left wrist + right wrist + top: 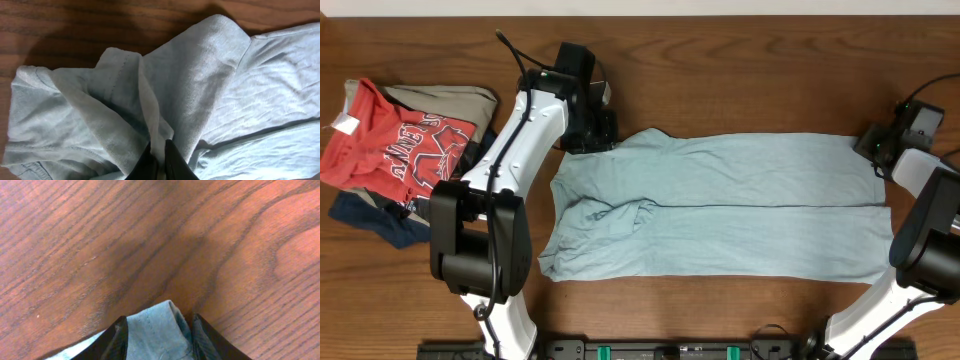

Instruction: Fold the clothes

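The pale blue T-shirt (740, 205) lies spread across the wooden table, folded lengthwise, with its left end rumpled. My left gripper (588, 135) is at the shirt's far left corner. In the left wrist view it (161, 159) is shut on a raised fold of the pale blue fabric (150, 100). My right gripper (876, 148) is at the shirt's far right corner. In the right wrist view its fingers (160, 332) stand apart, with a corner of the shirt (157, 330) lying between them over bare wood.
A pile of other clothes sits at the left edge: a red shirt with white lettering (395, 145), a khaki garment (450, 100) and a navy garment (375, 220). The arm bases stand along the front edge of the table (740, 60).
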Available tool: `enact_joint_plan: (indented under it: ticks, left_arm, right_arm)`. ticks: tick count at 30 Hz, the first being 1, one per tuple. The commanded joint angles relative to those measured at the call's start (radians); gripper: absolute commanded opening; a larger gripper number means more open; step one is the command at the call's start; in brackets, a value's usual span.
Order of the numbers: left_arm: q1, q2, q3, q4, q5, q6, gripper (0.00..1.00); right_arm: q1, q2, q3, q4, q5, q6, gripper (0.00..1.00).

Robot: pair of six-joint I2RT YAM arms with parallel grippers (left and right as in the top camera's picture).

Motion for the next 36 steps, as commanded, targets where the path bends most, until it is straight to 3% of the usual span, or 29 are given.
enact_joint_plan:
  ticks: [1, 3, 5, 14, 22, 29, 36]
  left_arm:
    - [-0.002, -0.003, -0.001, -0.003, 0.002, 0.006, 0.07]
    - [-0.002, -0.003, -0.001, -0.003, 0.002, 0.006, 0.06]
    - [-0.002, -0.003, -0.001, -0.003, 0.002, 0.006, 0.06]
    - [0.011, -0.020, -0.001, -0.053, 0.003, 0.010, 0.06]
    - [0.039, -0.178, -0.001, -0.137, 0.003, 0.010, 0.06]
    - [0.028, -0.259, -0.001, -0.338, 0.003, 0.010, 0.06]
    - [0.026, -0.261, -0.005, -0.501, 0.002, 0.011, 0.06]
  right_arm:
    - [0.009, 0.033, 0.001, -0.002, -0.010, 0.012, 0.35]
    - [0.010, 0.033, 0.001, -0.002, -0.008, 0.012, 0.22]
    - [0.009, 0.033, 0.001, -0.003, -0.006, 0.012, 0.01]
    - [0.008, -0.032, 0.001, -0.099, 0.006, 0.012, 0.01]
    - [0.008, -0.263, 0.001, -0.417, 0.008, 0.031, 0.01]
    - [0.008, -0.438, 0.001, -0.659, 0.076, 0.031, 0.01]
    - [0.008, -0.478, 0.001, -0.757, 0.233, 0.031, 0.04]
